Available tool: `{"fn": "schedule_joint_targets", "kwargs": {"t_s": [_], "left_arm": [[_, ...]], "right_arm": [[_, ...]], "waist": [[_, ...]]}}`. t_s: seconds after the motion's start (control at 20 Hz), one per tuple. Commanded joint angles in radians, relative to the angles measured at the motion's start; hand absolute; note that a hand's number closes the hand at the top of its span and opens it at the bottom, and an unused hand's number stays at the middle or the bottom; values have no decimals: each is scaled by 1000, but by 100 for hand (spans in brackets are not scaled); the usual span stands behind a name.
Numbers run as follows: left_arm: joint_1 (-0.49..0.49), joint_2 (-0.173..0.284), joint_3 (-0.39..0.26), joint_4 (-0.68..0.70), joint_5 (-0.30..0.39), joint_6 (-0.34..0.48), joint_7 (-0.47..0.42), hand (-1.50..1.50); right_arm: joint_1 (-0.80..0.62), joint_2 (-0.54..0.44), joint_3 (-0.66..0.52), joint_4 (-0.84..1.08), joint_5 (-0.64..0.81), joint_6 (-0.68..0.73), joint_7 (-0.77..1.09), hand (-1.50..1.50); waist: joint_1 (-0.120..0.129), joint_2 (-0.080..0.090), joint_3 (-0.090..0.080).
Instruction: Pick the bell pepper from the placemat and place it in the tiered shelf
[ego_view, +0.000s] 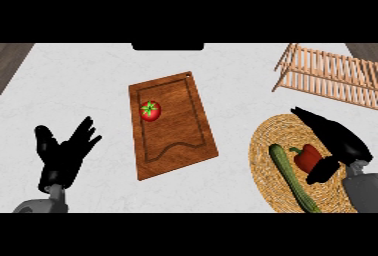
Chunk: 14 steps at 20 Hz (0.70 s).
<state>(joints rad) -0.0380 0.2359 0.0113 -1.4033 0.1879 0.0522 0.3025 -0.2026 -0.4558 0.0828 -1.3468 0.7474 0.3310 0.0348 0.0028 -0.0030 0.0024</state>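
A: Where is the red bell pepper (307, 155) now?

B: It lies on the round woven placemat (264, 146), at the right side of the counter (88, 85), just beside a long green cucumber (290, 176). Our right hand (336, 145) is over it. The thumb is at the near side of the pepper and the fingers reach past the far side, so the hand is apart around it. We cannot say that it is already clamped.

A: So which step do we have in hand?

B: We judge it is the grasp itself. The pepper is not lifted yet.

A: And what does the next move ask from us?

B: To bring fingers and thumb together on the pepper without catching the cucumber, then lift and carry it up and away to the wooden tiered shelf (332, 75), which stands behind the placemat at the far right.

A: Other things?

B: A wooden cutting board (177, 145) with a tomato (150, 110) lies in the middle, well apart. Our left hand (65, 150) rests spread at the left.
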Motion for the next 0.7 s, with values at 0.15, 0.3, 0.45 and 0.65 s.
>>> {"fn": "schedule_joint_targets", "kwargs": {"t_s": [0.15, 0.3, 0.45, 0.65], "left_arm": [[-31, -21, 25, 25, -23, -7, 44, 0], [-39, -31, 14, 44, -23, -16, 9, 0], [-28, -53, 10, 61, -34, 6, -11, 0], [-39, -11, 53, 84, -15, -44, -5, 0]], "right_arm": [[-38, 56, -13, 110, 73, -48, -74, -150], [-119, -22, -2, 231, 74, 25, -173, 150], [-13, -33, 152, 140, 179, 1, -242, 150], [-10, 46, 97, 140, 131, -14, -243, 150]], "waist": [[-1, 3, -2], [6, 6, -2], [1, 5, -2], [-3, 4, -2]]}}
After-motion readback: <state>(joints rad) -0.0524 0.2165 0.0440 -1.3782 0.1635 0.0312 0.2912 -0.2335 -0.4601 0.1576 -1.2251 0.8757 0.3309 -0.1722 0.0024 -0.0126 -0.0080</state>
